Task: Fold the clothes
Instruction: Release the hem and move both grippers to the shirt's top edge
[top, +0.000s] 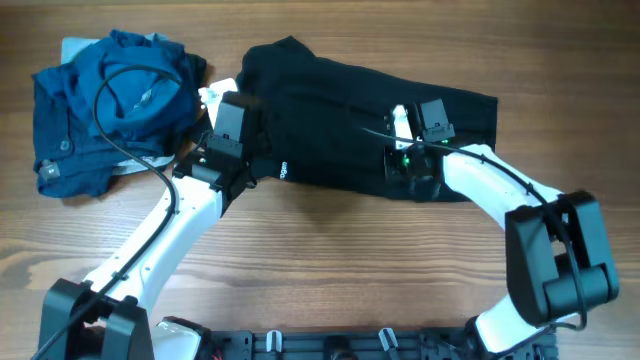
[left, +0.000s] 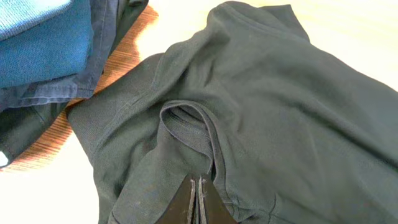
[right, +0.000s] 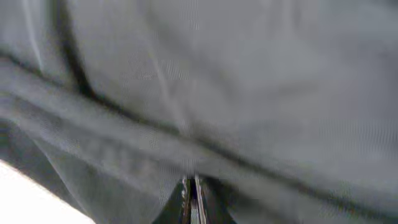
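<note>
On the table, right pincer clenches a fold of the black clothes, and left pincer is shut on nothing above them

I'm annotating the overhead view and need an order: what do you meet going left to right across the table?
heap of blue garments → left gripper → white label → right gripper. The black garment spans both grippers, so it is left out.

I work over a wooden tabletop. The black garment lies spread on it beneath my left tool and right tool. The heap of blue garments lies on the tabletop just left of the left tool.
</note>
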